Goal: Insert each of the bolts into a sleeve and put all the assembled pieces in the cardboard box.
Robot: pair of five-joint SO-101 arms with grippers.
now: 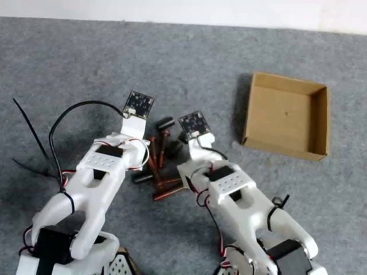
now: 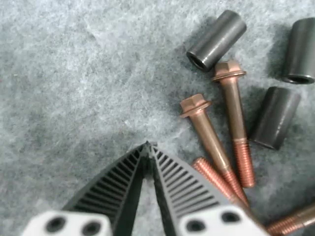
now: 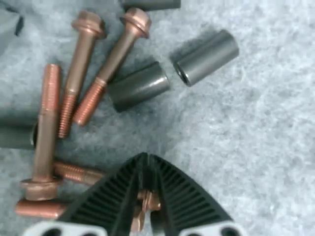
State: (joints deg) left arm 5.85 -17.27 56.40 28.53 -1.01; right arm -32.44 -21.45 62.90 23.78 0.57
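Note:
Several copper bolts (image 1: 163, 148) and dark sleeves (image 1: 166, 122) lie loose in a cluster on the grey felt between my two arms. The cardboard box (image 1: 319, 123) stands to the right and holds nothing. My left gripper (image 2: 147, 146) is shut over bare felt, just beside two bolts (image 2: 211, 137) and a sleeve (image 2: 275, 118). My right gripper (image 3: 144, 157) is shut too, its tips near copper bolts. A bit of copper bolt (image 3: 143, 202) shows through the slit between its fingers. No bolt sits in a sleeve.
Black cables (image 1: 57, 129) and a cable tie trail over the felt left of the left arm (image 1: 103, 172). The right arm (image 1: 232, 189) stands between the parts and the box. Open felt lies beyond the cluster.

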